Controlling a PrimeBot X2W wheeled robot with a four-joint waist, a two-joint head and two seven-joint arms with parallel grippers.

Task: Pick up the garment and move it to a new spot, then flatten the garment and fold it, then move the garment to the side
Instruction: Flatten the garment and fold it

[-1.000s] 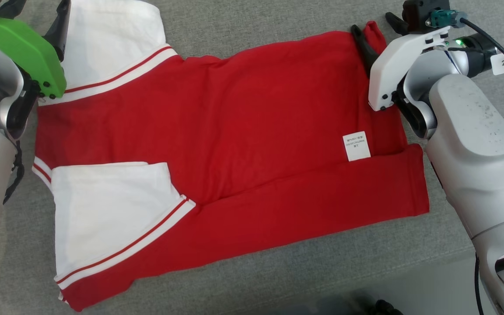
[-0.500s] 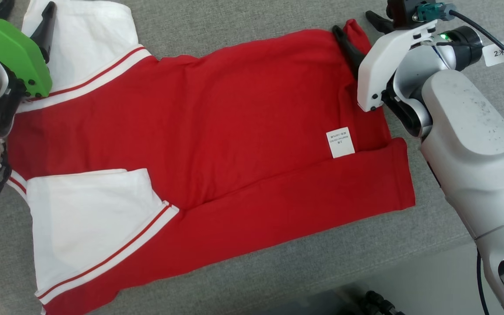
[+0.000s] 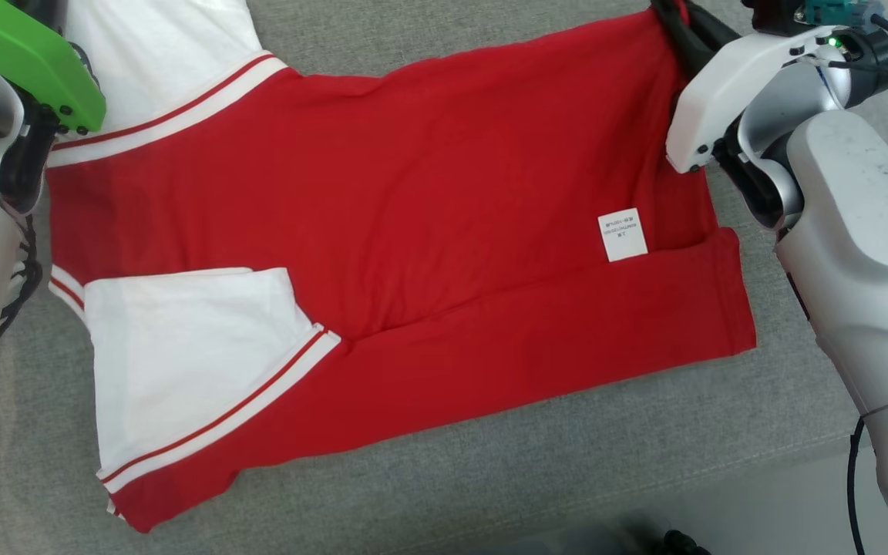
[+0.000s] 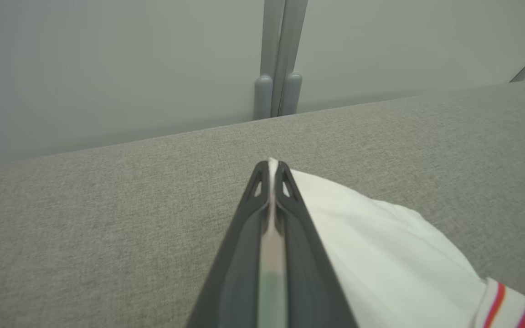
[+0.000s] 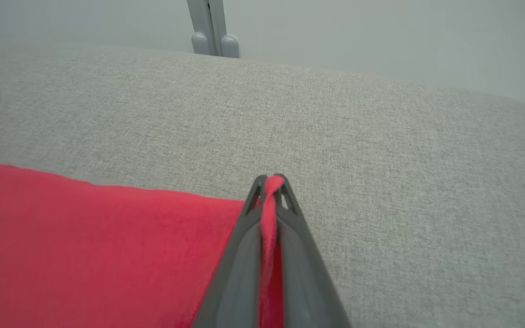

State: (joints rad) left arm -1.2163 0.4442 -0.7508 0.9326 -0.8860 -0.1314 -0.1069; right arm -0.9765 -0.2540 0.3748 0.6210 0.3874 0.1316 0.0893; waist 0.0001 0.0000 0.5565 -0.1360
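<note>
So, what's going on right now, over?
Left gripper shut on red and white fabric garment, at white sleeve. Right gripper shut on its red corner. Garment spread on grey woven surface. Nothing blocking.

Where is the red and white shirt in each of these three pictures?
Head view: the garment lies spread across the middle, with its white sleeves at the left.
Left wrist view: its white sleeve is at lower right, pinched by the left gripper.
Right wrist view: its red edge is at lower left, pinched by the right gripper.
Shared landmark: the grey fabric surface under it.
</note>
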